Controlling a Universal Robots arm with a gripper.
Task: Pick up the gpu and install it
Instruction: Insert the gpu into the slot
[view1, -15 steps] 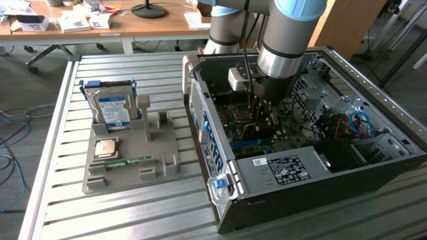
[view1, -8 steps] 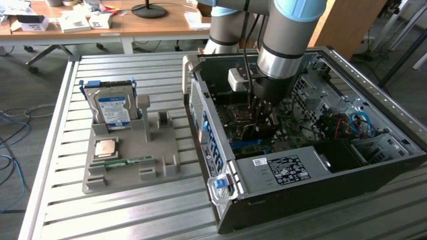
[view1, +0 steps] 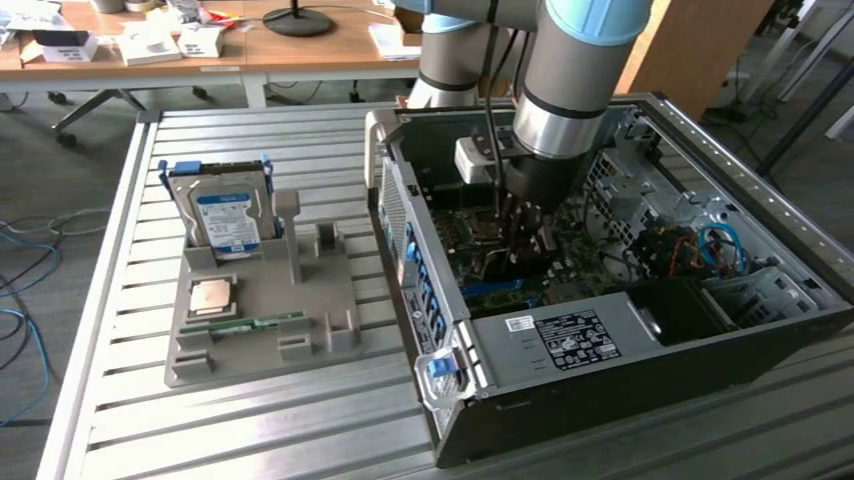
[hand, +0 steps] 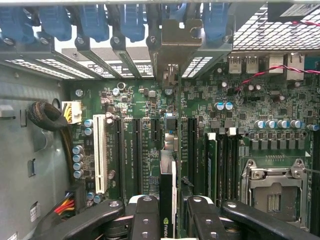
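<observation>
My gripper (hand: 169, 226) is shut on the gpu (hand: 167, 197), which shows edge-on as a thin dark card with a white-green logo between the black fingers (hand: 147, 217). Its silver bracket (hand: 175, 42) reaches up to the rear slot openings under the blue latches. The card stands upright over the green motherboard (hand: 130, 130), in line with the long black expansion slots; I cannot tell whether it sits in a slot. In the exterior view the gripper (view1: 521, 238) reaches down into the open computer case (view1: 601, 400).
A grey fixture tray (view1: 300, 305) lies at the exterior view's left. It carries a hard drive (view1: 227, 215), a square chip (view1: 214, 297) and a green memory stick (view1: 247, 323). Cables (view1: 714, 250) and an empty processor socket (hand: 272, 192) lie inside the case.
</observation>
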